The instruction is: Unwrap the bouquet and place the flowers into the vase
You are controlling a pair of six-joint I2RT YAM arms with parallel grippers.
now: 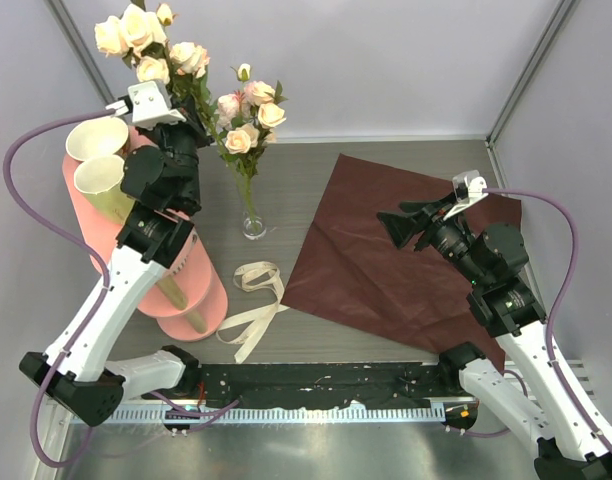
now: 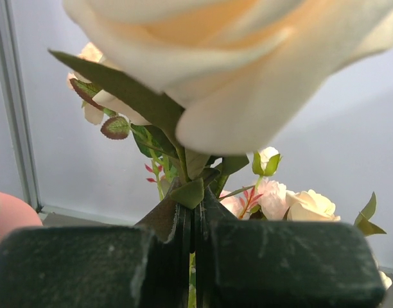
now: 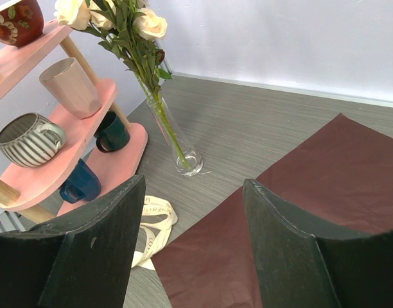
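Observation:
My left gripper (image 1: 189, 100) is raised at the back left, shut on the green stem of a sprig of flowers (image 1: 136, 35). In the left wrist view the jaws (image 2: 195, 199) pinch the stem, and one large pale rose (image 2: 248, 58) fills the top. The clear glass vase (image 1: 252, 215) stands upright just to the right, with other pale roses (image 1: 248, 115) in it. The bouquet is undone: its dark red paper (image 1: 406, 250) lies flat and the cream ribbon (image 1: 254, 295) lies loose. My right gripper (image 1: 401, 225) hangs open and empty over the paper (image 3: 299, 212), facing the vase (image 3: 183, 151).
A pink tiered shelf (image 1: 191, 290) stands at the left under my left arm, with two pale cups (image 1: 96, 140) on top. The right wrist view shows a striped mug (image 3: 26, 138), a dark green mug (image 3: 113, 131) and a blue mug (image 3: 81, 183) on it. Walls close the back and sides.

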